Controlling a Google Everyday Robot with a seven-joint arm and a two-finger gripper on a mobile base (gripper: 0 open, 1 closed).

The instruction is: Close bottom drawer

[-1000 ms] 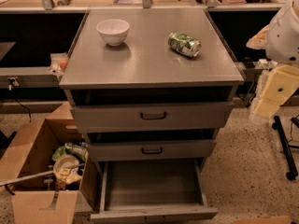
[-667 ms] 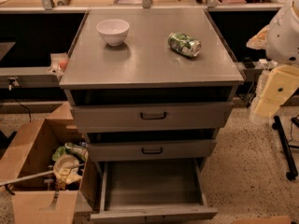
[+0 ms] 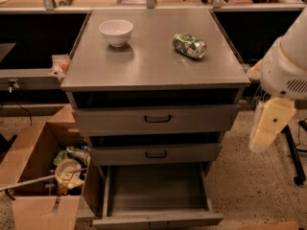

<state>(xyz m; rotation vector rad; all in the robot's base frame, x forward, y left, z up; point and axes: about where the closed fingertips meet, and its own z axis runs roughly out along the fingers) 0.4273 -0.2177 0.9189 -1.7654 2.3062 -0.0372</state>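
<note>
The bottom drawer (image 3: 156,219) is a wide grey metal tray with a low plain front strip. It is the lowest of three in the grey cabinet (image 3: 153,75), stands pulled far out, and its inside looks empty. The two handled drawers above it sit nearly closed. My arm hangs at the right edge of the view as a white housing (image 3: 288,61). Below it a cream part, my gripper (image 3: 268,126), hangs to the right of the cabinet at the height of the upper two drawers. It is apart from the cabinet and well above the bottom drawer.
A white bowl (image 3: 116,31) and a green can (image 3: 189,45) lying on its side rest on the cabinet top. An open cardboard box (image 3: 45,176) with rubbish stands on the floor at the left, against the drawer's side. A black stand leg (image 3: 292,157) is at the right.
My arm and the cream gripper part have moved down and slightly left. The drawers, bowl and can have not moved.
</note>
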